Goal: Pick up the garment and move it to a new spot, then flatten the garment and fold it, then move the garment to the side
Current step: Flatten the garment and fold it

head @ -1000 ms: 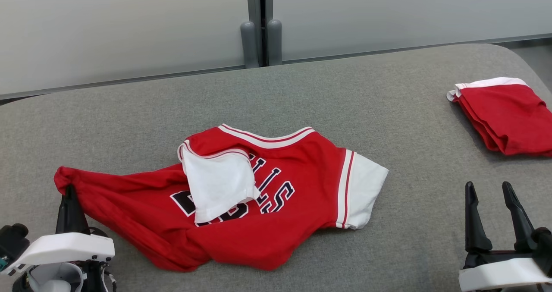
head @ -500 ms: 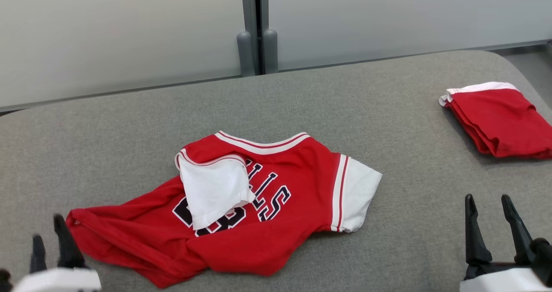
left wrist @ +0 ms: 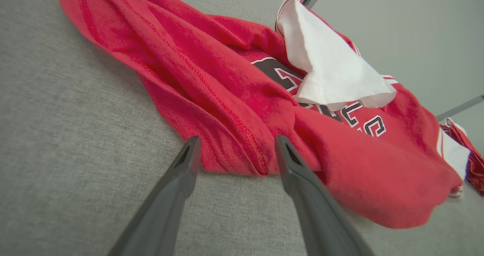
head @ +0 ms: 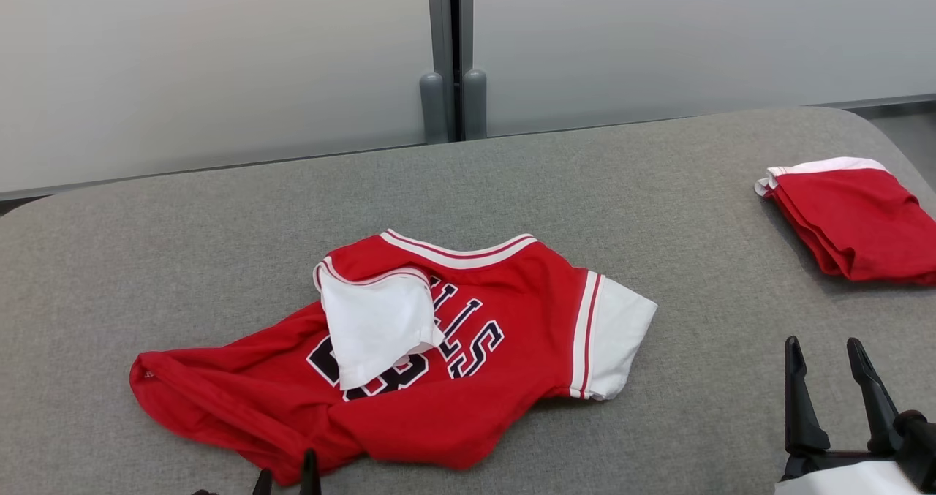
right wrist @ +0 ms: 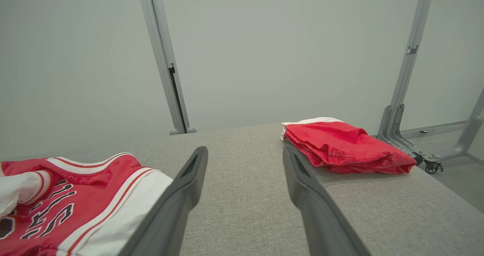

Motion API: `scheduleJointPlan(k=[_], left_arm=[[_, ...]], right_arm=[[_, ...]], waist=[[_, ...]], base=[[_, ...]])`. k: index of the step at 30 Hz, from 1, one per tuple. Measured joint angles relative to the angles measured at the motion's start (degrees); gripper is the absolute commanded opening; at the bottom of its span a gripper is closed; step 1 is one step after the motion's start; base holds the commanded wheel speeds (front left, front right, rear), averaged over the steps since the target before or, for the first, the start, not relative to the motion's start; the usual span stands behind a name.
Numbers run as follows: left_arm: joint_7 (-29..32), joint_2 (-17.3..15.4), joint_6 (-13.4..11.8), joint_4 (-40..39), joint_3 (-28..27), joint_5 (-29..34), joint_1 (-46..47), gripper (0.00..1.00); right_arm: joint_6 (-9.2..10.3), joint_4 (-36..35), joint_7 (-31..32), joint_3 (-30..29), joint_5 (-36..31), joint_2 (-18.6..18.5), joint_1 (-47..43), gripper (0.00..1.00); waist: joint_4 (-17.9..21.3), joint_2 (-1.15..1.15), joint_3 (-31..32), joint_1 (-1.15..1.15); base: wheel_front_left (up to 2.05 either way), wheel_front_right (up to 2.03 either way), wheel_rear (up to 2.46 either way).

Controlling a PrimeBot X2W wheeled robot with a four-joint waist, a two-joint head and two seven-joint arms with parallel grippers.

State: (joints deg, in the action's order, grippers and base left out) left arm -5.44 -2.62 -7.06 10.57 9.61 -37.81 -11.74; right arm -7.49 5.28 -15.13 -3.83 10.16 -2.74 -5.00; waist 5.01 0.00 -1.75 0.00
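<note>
The garment (head: 468, 400) is a red jersey with white sleeves and dark lettering, lying crumpled in the middle of the grey padded table (head: 219, 246). One white sleeve is folded over its chest. My left gripper (head: 287, 474) peeks in at the bottom edge, just before the garment's near hem. In the left wrist view the garment (left wrist: 227, 89) lies ahead of the left gripper (left wrist: 237, 142), whose fingers stand open and hold nothing. My right gripper (head: 823, 345) stands open at the lower right, apart from the garment (right wrist: 75, 195). The right gripper (right wrist: 245, 150) is empty.
A second red garment (head: 855, 221), folded, lies at the table's far right edge, also seen as the folded garment (right wrist: 340, 146). Grey wall panels with a vertical post (head: 453, 56) stand behind the table. A wheeled metal frame (right wrist: 412, 135) stands beyond the right end.
My left gripper has let go of the garment's left end, opened, and moved right along the near edge. The released end has settled on the table. The head camera has shifted slightly.
</note>
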Motion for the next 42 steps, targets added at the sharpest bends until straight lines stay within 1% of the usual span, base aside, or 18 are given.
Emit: scheduleJointPlan(k=[6,7,8,9,12,16,22,24,27,29,32,33,36,37,39,40,41,42], left_arm=[[1.23,-0.09,-1.43,5.17,2.81,-0.49,4.80,1.00],[1.41,-0.20,-1.40,6.01,2.90,-0.53,5.48,0.69],[1.91,-0.20,-0.99,6.59,2.99,-0.82,6.00,0.31],[2.13,-0.21,-0.65,6.76,2.96,-1.44,6.32,0.00],[4.01,-0.65,1.30,4.66,3.04,-3.28,6.11,0.00],[9.21,-3.24,3.34,-5.82,4.37,-4.76,4.37,0.00],[19.19,-7.69,2.92,-28.02,3.90,-10.13,-1.23,0.00],[22.09,-7.92,2.65,-33.81,3.02,-14.18,-2.86,0.00],[25.43,-6.68,2.09,-38.35,1.37,-22.62,-4.27,0.00],[27.20,-7.09,1.23,-37.30,-0.55,-25.49,-4.05,0.00],[28.44,-9.34,-0.26,-29.47,-3.49,-25.74,-0.96,0.01],[28.43,-8.88,-0.66,-26.16,-4.32,-26.74,0.60,0.07],[27.24,-9.10,-1.08,-15.66,-6.13,-26.28,5.97,0.11],[26.50,-9.10,-1.08,-12.22,-6.83,-26.33,7.62,0.14],[25.58,-9.39,-0.10,-6.14,-6.87,-25.65,10.07,0.27],[24.74,-9.15,0.44,-3.43,-6.92,-25.52,11.13,0.45],[23.73,-8.84,0.76,-0.99,-7.16,-25.44,12.24,1.00],[23.05,-8.81,1.03,1.52,-7.20,-25.10,13.20,1.00]], right_arm=[[0.00,-0.27,0.00,0.37,0.15,0.00,0.75,1.00],[0.00,-0.25,0.00,0.33,0.16,0.01,0.92,1.00],[0.00,-0.31,0.00,0.23,0.18,0.00,0.99,1.00],[0.00,-0.32,0.00,0.13,0.23,0.00,0.98,1.00],[0.00,-0.40,0.00,-0.38,0.44,0.01,0.93,1.00],[0.00,-0.60,0.00,-1.41,0.53,-0.05,0.58,1.00],[0.00,-0.62,0.00,-1.33,0.53,0.00,0.73,1.00],[0.00,-0.64,0.00,-1.19,0.53,0.00,0.95,1.00],[0.00,-0.60,0.00,-1.18,0.52,0.00,1.02,1.00],[0.00,-0.59,0.00,-1.19,0.52,-0.01,1.28,1.00],[0.00,-0.29,0.00,-0.55,0.48,0.01,1.71,1.00],[0.00,-0.15,0.00,-0.32,0.48,0.02,1.95,1.00],[0.00,0.18,0.00,0.47,0.41,-0.03,2.74,1.00],[0.00,0.24,0.00,0.65,0.35,-0.01,2.94,1.00],[0.00,0.26,0.00,1.07,0.16,0.03,3.31,1.00],[0.00,0.31,0.00,0.98,-0.01,-0.01,3.31,1.00],[0.00,0.35,0.00,0.90,-0.02,-0.01,3.29,1.00],[0.00,0.36,-0.01,0.79,-0.03,0.01,3.29,1.00]], waist=[[0.84,0.00,-2.07,0.00],[1.05,0.00,-2.40,0.00],[1.26,0.00,-2.66,0.00],[1.44,0.00,-2.88,0.00],[1.59,0.00,-3.24,0.00],[0.70,0.00,-3.35,0.00],[-0.62,0.00,-3.64,0.00],[-0.89,0.00,-3.79,0.00],[-1.10,0.00,-4.11,0.00],[-1.28,0.00,-4.36,0.00],[-1.41,0.00,-4.77,0.00],[-1.34,0.00,-4.92,0.00],[-0.84,0.00,-5.30,0.00],[-0.63,0.00,-5.44,0.00],[-0.12,0.00,-5.68,0.00],[0.08,0.00,-5.85,0.00],[0.23,0.00,-6.04,0.00],[0.34,0.00,-6.21,0.00]], base=[[0.00,0.00,0.00],[0.00,0.00,0.00],[0.00,0.00,0.00],[0.00,0.00,0.00],[0.00,0.00,0.00],[0.00,0.00,0.00],[0.00,0.00,0.00],[0.00,0.00,0.00],[0.00,0.00,0.00],[0.00,0.00,0.00],[0.00,0.00,0.00],[0.00,0.00,0.00],[0.00,0.00,0.00],[0.00,0.00,0.00],[0.00,0.00,0.00],[0.00,0.00,0.00],[0.00,0.00,0.00],[0.00,0.00,0.00]])
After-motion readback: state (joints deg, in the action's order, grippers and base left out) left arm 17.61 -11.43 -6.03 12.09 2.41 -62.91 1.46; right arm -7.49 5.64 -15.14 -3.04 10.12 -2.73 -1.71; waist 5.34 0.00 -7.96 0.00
